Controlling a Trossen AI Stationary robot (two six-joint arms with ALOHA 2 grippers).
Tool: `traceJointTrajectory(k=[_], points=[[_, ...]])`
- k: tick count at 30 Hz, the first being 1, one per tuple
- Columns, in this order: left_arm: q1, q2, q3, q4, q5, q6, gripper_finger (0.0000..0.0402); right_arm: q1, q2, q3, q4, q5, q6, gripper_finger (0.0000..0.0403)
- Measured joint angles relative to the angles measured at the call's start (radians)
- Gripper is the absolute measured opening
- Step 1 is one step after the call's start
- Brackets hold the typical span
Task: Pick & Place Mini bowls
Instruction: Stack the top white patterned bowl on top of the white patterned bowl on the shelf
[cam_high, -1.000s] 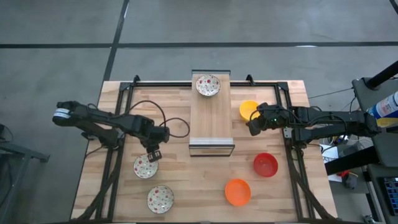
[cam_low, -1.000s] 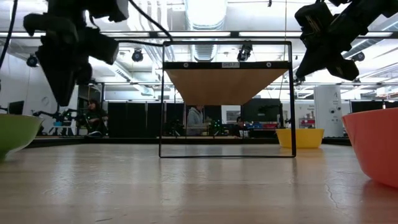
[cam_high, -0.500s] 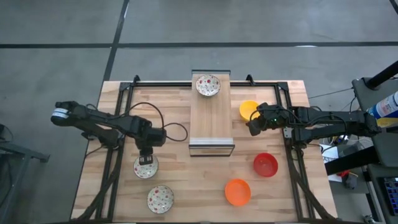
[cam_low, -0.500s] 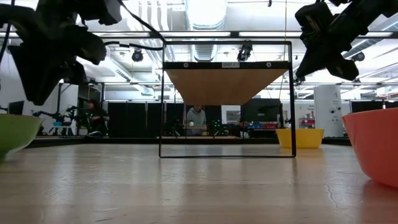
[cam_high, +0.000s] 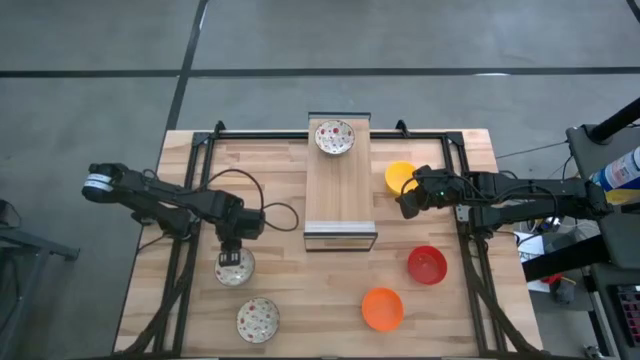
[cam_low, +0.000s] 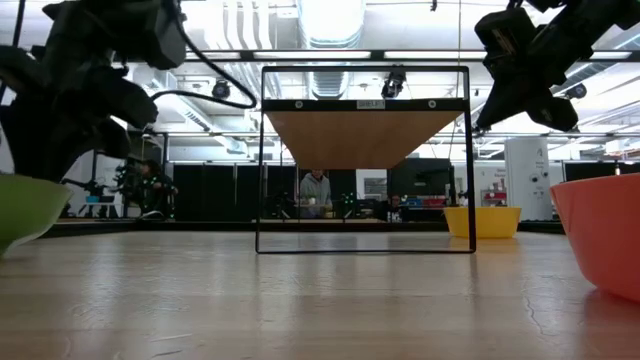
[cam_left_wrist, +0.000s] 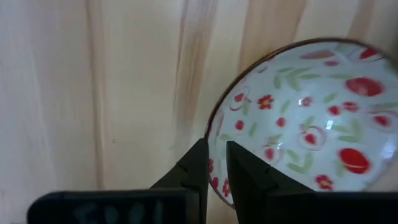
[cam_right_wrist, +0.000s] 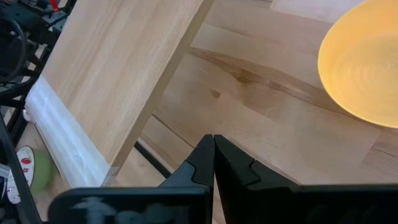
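Three white speckled mini bowls show in the high view: one (cam_high: 236, 270) under my left gripper (cam_high: 233, 258), one (cam_high: 258, 318) nearer the near edge, one (cam_high: 334, 137) on the wooden board's far end. The yellow bowl (cam_high: 399, 177), red bowl (cam_high: 427, 265) and orange bowl (cam_high: 382, 308) sit on the table's right half. In the left wrist view my left gripper (cam_left_wrist: 217, 171) stands over the speckled bowl (cam_left_wrist: 298, 130), slightly open at its rim. My right gripper (cam_high: 405, 207) hangs shut above the table just near of the yellow bowl (cam_right_wrist: 367, 68), touching nothing. My left gripper is at the speckled bowl's rim (cam_left_wrist: 213, 140), on the side toward the table's far edge. One finger (cam_left_wrist: 198, 168) is outside the bowl and the other (cam_left_wrist: 245, 174) inside, coming from above and pointing down. The bowl sits upright on the table.
The long wooden board (cam_high: 338, 195) lies raised on a black frame (cam_low: 262, 160) down the table's middle, between the two arms. Black rails (cam_high: 190, 250) run along the table's left and right sides. Bare wood lies between the board and the red bowl.
My left gripper has swung toward the table's near left and dropped onto the speckled bowl, ending with its fingers astride the rim. The bowl has stayed in place.
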Motion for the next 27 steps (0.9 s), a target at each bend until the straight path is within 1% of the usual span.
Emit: traceJointTrajectory(k=[5, 17, 20, 27], points=[[0.000, 0.000, -0.015, 0.014, 0.001, -0.018, 0.0053, 0.000, 0.000, -0.002, 0.000, 0.000, 0.003, 0.0009], [0.000, -0.007, 0.026, -0.004, 0.009, -0.053, 0.0053, 0.000, 0.000, -0.002, 0.001, 0.000, 0.003, 0.0009], [0.000, -0.007, 0.026, -0.003, 0.006, -0.027, 0.0053, 0.000, 0.000, -0.002, 0.001, 0.002, 0.003, 0.0009], [0.000, -0.007, 0.022, 0.013, 0.014, -0.019, 0.0053, 0.000, 0.000, -0.003, 0.001, 0.024, 0.003, 0.0009]])
